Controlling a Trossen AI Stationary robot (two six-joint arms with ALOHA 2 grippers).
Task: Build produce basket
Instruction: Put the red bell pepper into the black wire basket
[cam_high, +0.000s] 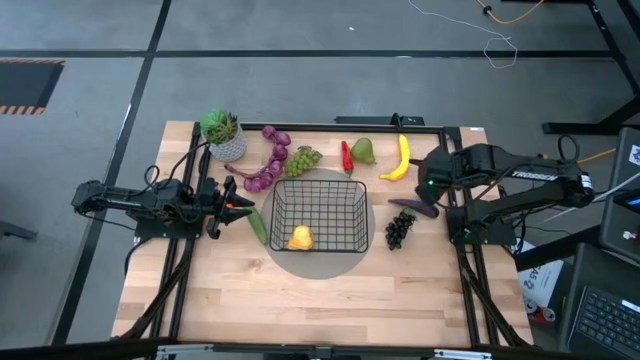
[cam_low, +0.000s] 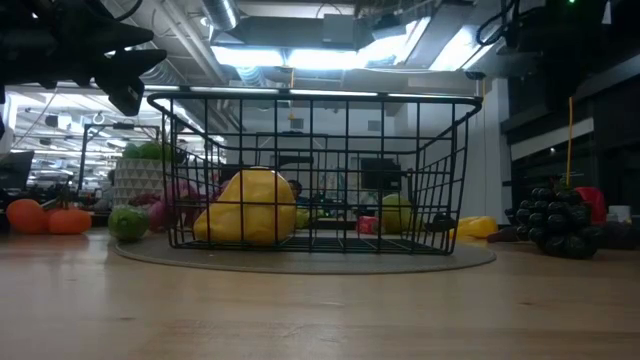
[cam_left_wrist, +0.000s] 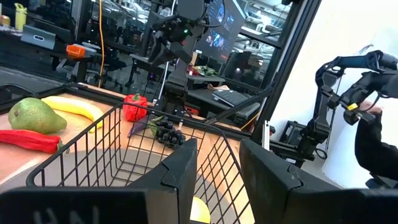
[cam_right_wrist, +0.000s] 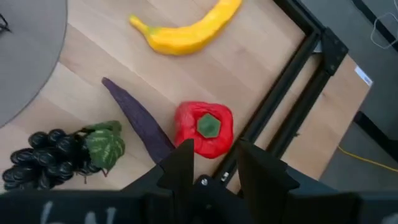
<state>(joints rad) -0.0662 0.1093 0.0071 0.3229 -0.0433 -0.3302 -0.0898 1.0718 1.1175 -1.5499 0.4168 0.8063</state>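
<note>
My right claw (cam_right_wrist: 208, 163) hangs spread and empty high above the red pepper (cam_right_wrist: 203, 129), its fingers pointing down at it, which I read as lining up for the next pick. Beside the pepper lies the aubergine (cam_right_wrist: 134, 115), touching it, then the black grapes (cam_right_wrist: 59, 155), and farther off the banana (cam_right_wrist: 186, 31); all rest on the bare tabletop (cam_high: 400, 290), outside the basket.

My left claw (cam_left_wrist: 214, 168) is also spread, holding nothing, and hovers at the basket's (cam_high: 318, 212) left rim, looking across it. I judge it is parked clear so the right arm has room to carry things in.

The basket sits on a round grey mat (cam_high: 318, 265) at the middle of the tabletop, with only the yellow fruit (cam_high: 300, 238) inside. The cucumber (cam_high: 258, 226) lies against its left side. Behind it, the purple grapes (cam_high: 266, 172), green grapes (cam_high: 302, 158), chilli (cam_high: 347, 157) and pear (cam_high: 363, 150) wait in a loose row, within reach of either arm.
</note>
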